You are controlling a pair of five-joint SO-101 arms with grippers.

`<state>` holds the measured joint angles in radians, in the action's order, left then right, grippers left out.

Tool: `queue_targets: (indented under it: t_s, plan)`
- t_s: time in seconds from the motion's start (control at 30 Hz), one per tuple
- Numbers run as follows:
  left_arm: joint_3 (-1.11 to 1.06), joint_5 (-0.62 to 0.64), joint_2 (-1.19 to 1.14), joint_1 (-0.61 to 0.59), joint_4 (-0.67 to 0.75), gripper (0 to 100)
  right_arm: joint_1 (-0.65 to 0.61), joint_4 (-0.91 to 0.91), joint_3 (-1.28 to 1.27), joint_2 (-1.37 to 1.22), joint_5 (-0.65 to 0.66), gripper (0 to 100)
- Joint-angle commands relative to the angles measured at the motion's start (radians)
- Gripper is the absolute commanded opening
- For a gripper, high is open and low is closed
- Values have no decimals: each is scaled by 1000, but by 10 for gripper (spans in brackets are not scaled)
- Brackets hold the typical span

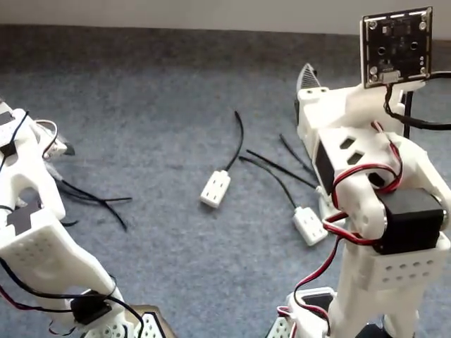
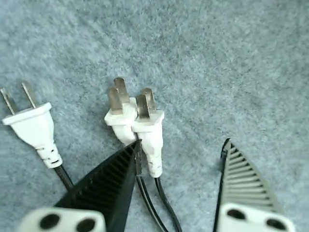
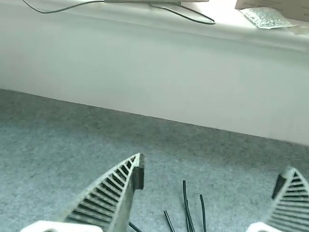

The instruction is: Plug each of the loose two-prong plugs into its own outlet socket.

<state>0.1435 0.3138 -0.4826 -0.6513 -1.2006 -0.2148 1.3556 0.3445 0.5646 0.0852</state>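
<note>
Three white two-prong plugs lie on the grey carpet in the left wrist view: one plug [image 2: 36, 129] apart at the side and a pair of plugs [image 2: 137, 121] touching each other. My left gripper [image 2: 180, 142] hovers open just over them, one dark finger [image 2: 108, 181] touching the pair's cords. Two white outlet sockets rest mid-carpet on black cords, one socket [image 1: 215, 189] in the centre and the other socket [image 1: 310, 225] by the right arm's base. My right gripper [image 3: 212, 164] is open, raised and facing the far wall, holding nothing.
Black plug cords [image 1: 95, 199] trail across the carpet beside the left arm. Loose cord ends [image 3: 187, 208] lie below the right gripper. A pale wall [image 3: 154, 72] borders the carpet at the back. A camera board [image 1: 397, 46] is mounted on the right arm's wrist.
</note>
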Motion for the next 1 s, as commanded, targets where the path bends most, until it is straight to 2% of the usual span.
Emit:
queue_targets:
  t_s: [0.0,0.57,0.73,0.97]
  plan:
    - [41,5,8,-4,-31,267,-7,2,-1,-2,3,401]
    - [71,3,8,-5,-57,267,-7,1,-1,-2,3,401]
    - [87,2,8,-5,-127,267,-7,1,-1,-2,3,401]
    - [99,5,1,-4,-132,267,-7,1,-1,-2,3,401]
